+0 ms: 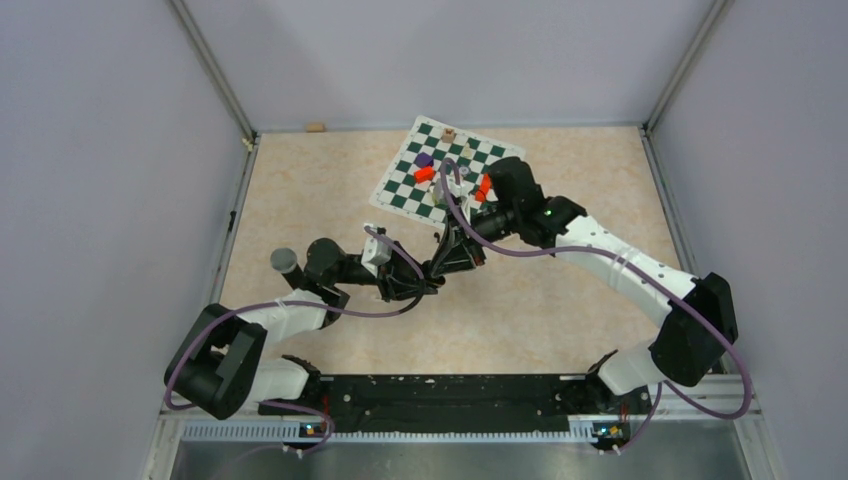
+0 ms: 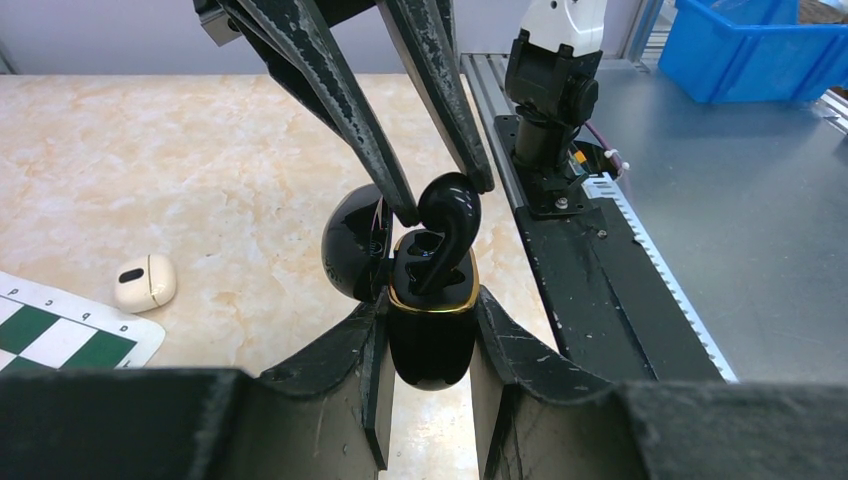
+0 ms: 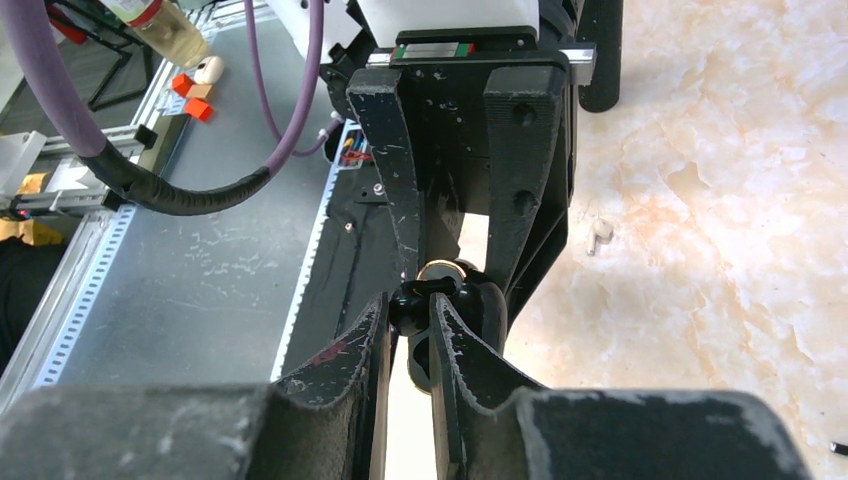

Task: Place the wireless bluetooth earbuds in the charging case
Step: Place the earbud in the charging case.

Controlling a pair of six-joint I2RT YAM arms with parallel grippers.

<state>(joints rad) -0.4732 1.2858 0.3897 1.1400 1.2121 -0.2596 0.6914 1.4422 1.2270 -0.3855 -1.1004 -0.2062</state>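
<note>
- Left gripper [image 2: 430,300] fills the bottom of the left wrist view. Its jaws press on both sides of the case [image 2: 432,350] and hold it upright, with the lid [image 2: 352,245] swung open to the left of the jaws.
- Just above these jaws, the right gripper [image 2: 445,200] reaches down from the top and pinches the round head of one earbud [image 2: 447,212]. The stem of the earbud already dips inside the gold rim [image 2: 432,308], but the head stands above it, not seated.
- Well apart to the left of the jaws, a white pod [image 2: 145,282] and a corner of the chessboard [image 2: 60,335] lie on the table [image 2: 200,180].
- From the right wrist, the right gripper [image 3: 410,305] shows its jaws almost together, with the earbud [image 3: 412,293] between the tips. Directly beyond the tips is the case [image 3: 480,315], clamped by the left gripper [image 3: 465,288].
- From the top, the left gripper [image 1: 425,285] and the right gripper [image 1: 452,262] meet tip to tip, on the near side of the chessboard [image 1: 440,170]. Case and earbud are too small to tell there.
- I judge that the step in hand is seating this earbud. The right jaws are already opening to release it while the left jaws hold firm. I cannot find the other earbud.
</note>
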